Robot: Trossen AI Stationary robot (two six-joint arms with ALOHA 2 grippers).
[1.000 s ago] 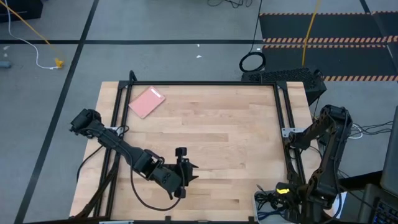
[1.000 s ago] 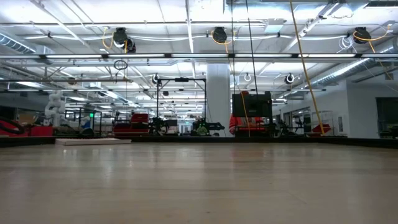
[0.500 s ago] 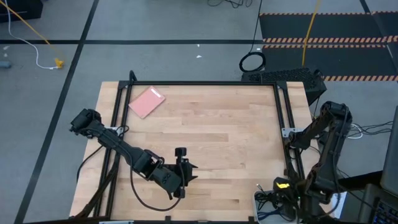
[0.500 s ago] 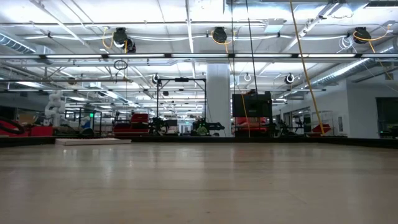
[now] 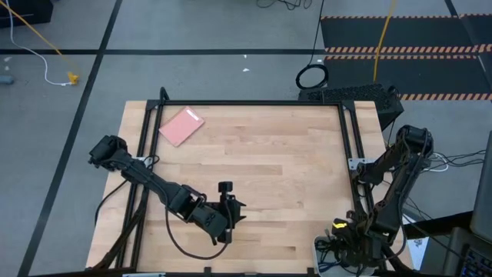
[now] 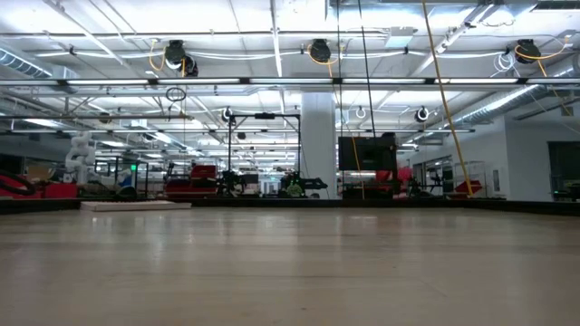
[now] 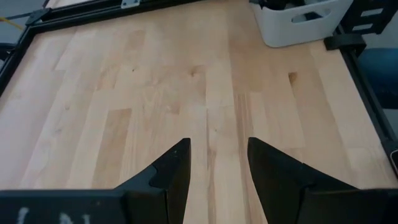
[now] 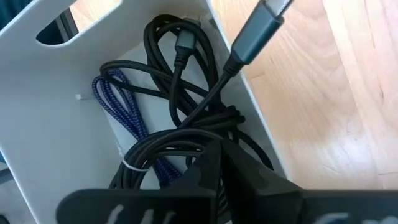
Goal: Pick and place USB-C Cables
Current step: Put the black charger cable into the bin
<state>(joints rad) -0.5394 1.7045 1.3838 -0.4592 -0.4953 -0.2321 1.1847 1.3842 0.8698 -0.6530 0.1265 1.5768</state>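
**Right claw closed down in the bin of cables**

Your cables [image 8: 180,118] are light, limp and springy: two black bundles and one purple-blue [image 8: 118,109], tangled together inside the white bin [image 8: 56,143] at the table's [image 5: 254,146] near right corner. Expect them to drag each other up. Take a bundle across its gathered loops, not by a plug; one grey plug end [image 8: 258,31] sticks up over the bin's rim.

Your right claw [image 8: 217,165] sits low in the bin, fingers together, pressed into the black loops; whether a strand is pinched you cannot tell. Your left claw [image 7: 214,165] waits half apart over bare wood near the table's front edge, holding nothing.
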